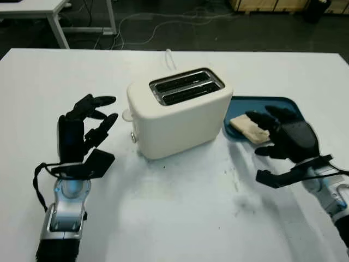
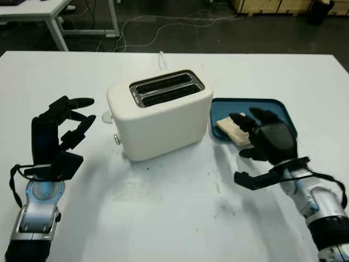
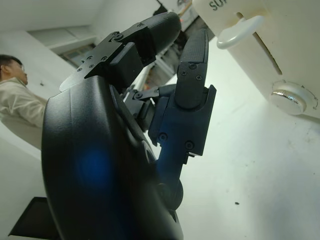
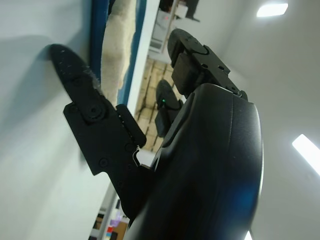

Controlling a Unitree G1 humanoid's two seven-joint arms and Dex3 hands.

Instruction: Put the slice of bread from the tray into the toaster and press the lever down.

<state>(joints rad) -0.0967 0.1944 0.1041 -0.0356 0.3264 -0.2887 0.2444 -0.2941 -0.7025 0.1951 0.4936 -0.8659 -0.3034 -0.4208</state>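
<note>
Reaching: right hand [image 1: 275, 134] over the blue tray [image 1: 289, 106], fingers above the bread slice [image 1: 248, 128], nothing gripped.
Bread: lying in the tray, right of the toaster [image 1: 180, 112].
Left hand [image 1: 84, 128]: released, beside the toaster's left end.
Left wrist view: lever [image 3: 240, 32] up, knob [image 3: 292, 97] below it.
Right wrist view: bread's edge [image 4: 120, 45] against the tray rim.

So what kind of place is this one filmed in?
Probably a lab or workshop, not a kitchen: the toaster sits on a plain white table, cables trail over the dark floor, and another desk stands behind.
</note>
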